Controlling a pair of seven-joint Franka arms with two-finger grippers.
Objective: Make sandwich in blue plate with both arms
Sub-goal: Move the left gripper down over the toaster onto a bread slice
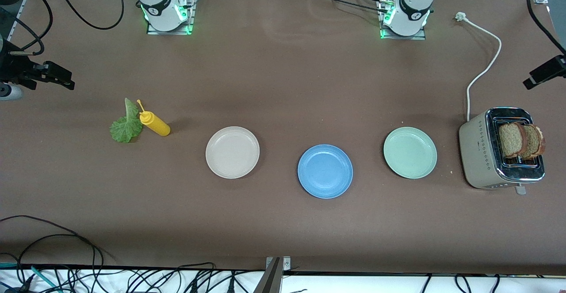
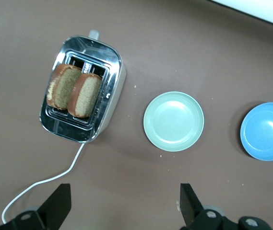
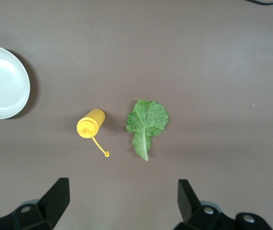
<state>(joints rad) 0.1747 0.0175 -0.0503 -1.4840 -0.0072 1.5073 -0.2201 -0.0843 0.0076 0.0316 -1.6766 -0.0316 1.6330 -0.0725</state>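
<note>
The blue plate (image 1: pixel 325 171) sits bare on the brown table (image 1: pixel 283 85), mid-row between two other plates and a bit nearer the front cam than both: a beige plate (image 1: pixel 232 152) toward the right arm's end, a mint-green plate (image 1: pixel 410 152) toward the left arm's end. None of the three touch.

Sandwich parts aren't on any plate. Two brown bread slices (image 1: pixel 521 140) stand upright in the slots of a beige-and-chrome toaster (image 1: pixel 479 156) at the left arm's end of the table, just beside the mint-green plate; its white cord (image 1: pixel 484 70) runs up toward the left arm's base. The lettuce leaf (image 1: pixel 125 125) lies flat near the right arm's end, w/ a yellow squeeze bottle (image 1: pixel 154 123) standing just beside it, cap flipped open on its strap. In the front view the bottle's top overlaps the leaf's edge; in the right wrist view they're apart.

Left gripper (image 2: pixel 124 203) hangs high over the table beside the toaster, fingers spread wide, nothing between them; toaster, bread, mint-green plate and part of the blue plate show below it. Right gripper (image 3: pixel 122 201) hangs high over the table by the lettuce and bottle, fingers also spread wide and empty. Both arms are pulled back to the table's ends.
</note>
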